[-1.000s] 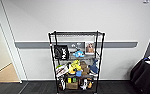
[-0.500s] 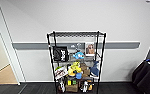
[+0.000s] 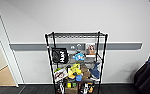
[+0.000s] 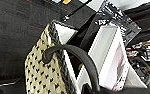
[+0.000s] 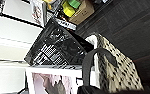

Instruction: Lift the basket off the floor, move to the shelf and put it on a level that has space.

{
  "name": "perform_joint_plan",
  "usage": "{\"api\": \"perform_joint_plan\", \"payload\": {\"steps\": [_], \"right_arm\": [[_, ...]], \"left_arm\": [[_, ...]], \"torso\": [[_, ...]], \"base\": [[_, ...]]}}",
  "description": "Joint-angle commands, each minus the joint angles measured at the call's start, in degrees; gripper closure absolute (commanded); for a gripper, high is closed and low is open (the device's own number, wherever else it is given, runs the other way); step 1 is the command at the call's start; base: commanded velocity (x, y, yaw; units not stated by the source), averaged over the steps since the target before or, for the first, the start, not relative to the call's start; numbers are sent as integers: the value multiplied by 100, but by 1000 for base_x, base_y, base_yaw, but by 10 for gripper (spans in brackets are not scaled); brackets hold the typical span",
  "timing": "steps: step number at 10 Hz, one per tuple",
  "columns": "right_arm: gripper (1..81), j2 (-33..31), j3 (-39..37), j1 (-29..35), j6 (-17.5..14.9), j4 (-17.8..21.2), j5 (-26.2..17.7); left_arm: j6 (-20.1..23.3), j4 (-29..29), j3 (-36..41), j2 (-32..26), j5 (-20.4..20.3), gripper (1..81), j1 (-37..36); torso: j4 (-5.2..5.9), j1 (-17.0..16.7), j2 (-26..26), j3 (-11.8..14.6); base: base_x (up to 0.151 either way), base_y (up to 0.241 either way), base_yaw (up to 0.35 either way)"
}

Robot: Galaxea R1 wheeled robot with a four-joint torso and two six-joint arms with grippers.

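Just one basket (image 4: 41, 72), one shelf (image 3: 76, 62).

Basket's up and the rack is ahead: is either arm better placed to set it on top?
Neither clearly. Both wrist views show the basket close, a loop handle right by each camera. The shelf stands centred ahead, favouring no side.

Office/lab corridor, prob.
Grey carpet floor (image 3: 36, 89), plain wall w/ grey rail (image 3: 28, 46) behind cluttered wire shelf (image 3: 76, 62).

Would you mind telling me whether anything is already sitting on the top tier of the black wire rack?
No: in the head view the top tier of the rack is bare, while the tiers below are crowded.
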Motion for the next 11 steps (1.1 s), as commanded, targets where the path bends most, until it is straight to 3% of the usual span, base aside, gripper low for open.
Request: {"api": "perform_joint_plan", "payload": {"steps": [1,11], "right_arm": [[811,-91,349,611,31,-9,-64],[811,-206,613,277,22,-185,59]], "left_arm": [[29,-59,355,-145,113,811,-640],[29,108,602,-277,-203,811,-332]], "torso": [[0,0,0,0],[0,0,0,2]], "base": [[113,0,0],[109,0,0]]}}
